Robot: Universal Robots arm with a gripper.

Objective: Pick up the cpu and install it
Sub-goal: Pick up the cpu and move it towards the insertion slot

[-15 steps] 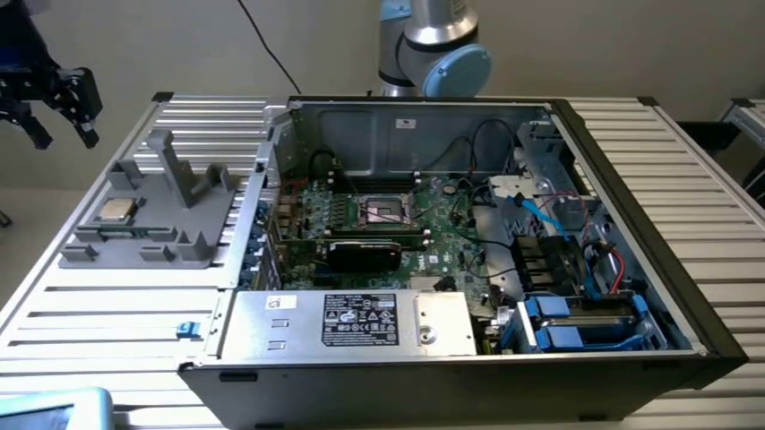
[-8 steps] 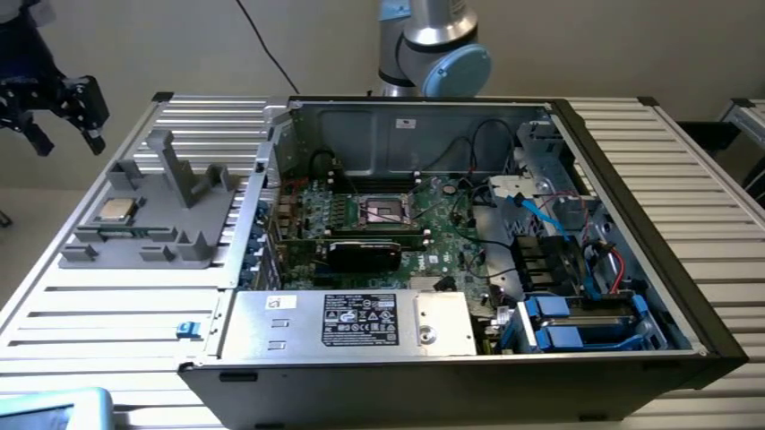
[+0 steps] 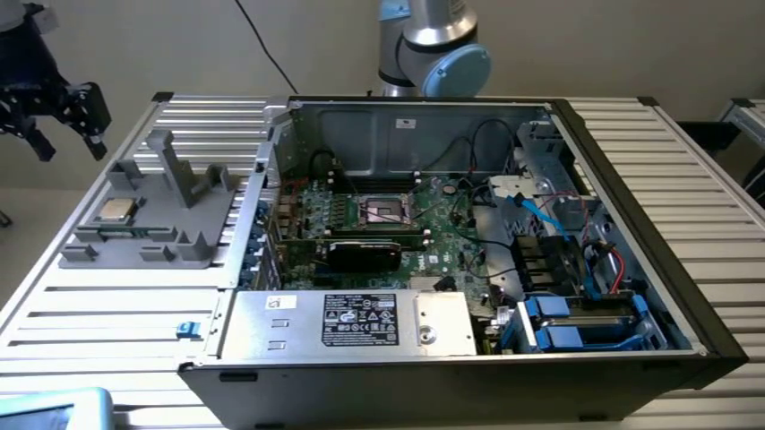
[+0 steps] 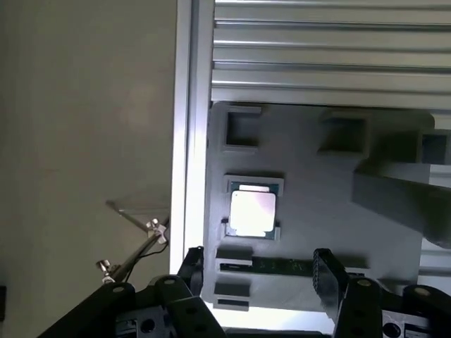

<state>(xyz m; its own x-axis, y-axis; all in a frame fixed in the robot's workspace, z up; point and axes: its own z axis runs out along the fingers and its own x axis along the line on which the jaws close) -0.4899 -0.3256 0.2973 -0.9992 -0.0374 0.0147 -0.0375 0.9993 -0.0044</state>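
Gripper hangs over the slatted table's corner at the exterior view's far left, jaws spread wide, nothing between them. Cpu lies flat on grey fixture, near its outer edge. Upright posts stand between the cpu and the open computer case.

Silver arm, blue cap, black fingers

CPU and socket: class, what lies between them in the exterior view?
In the exterior view, the fixture's uprights and the case wall stand between the cpu and the socket.
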